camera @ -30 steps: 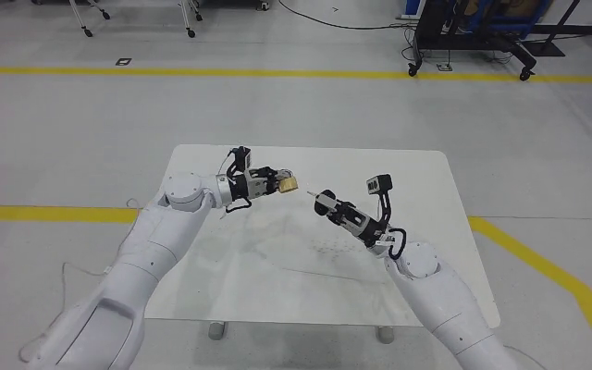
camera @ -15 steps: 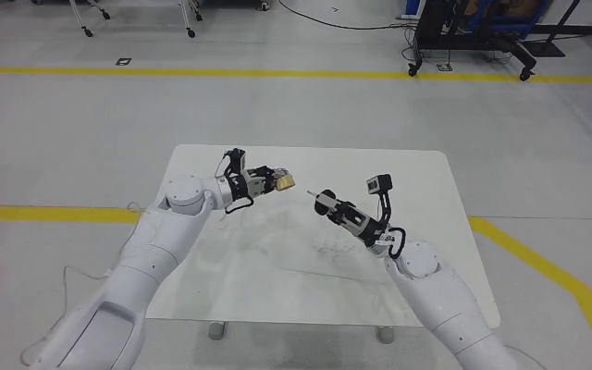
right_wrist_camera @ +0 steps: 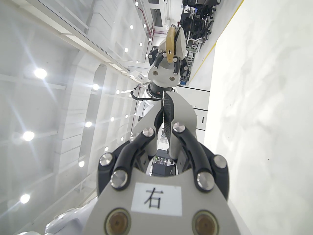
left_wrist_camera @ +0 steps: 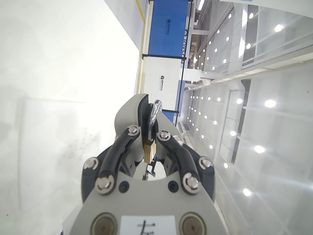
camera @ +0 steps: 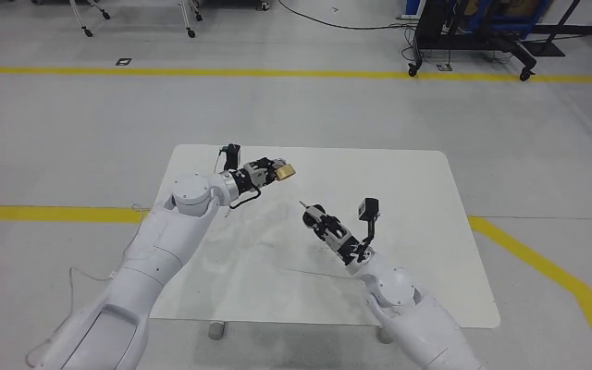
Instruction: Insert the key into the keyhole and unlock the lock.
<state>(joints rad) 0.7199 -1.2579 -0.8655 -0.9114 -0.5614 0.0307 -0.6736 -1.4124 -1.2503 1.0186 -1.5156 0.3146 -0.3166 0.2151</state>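
Clamping the lock (camera: 287,171) near the table's (camera: 407,171) far edge, left claw (camera: 275,169) sits apart from right claw (camera: 312,214) pinching key (camera: 302,204).

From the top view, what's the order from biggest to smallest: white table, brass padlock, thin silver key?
1. white rectangular table
2. brass padlock
3. thin silver key, just a sliver poking out

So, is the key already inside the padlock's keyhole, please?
No, the key held by the right gripper sits clearly apart from the padlock in the left gripper.
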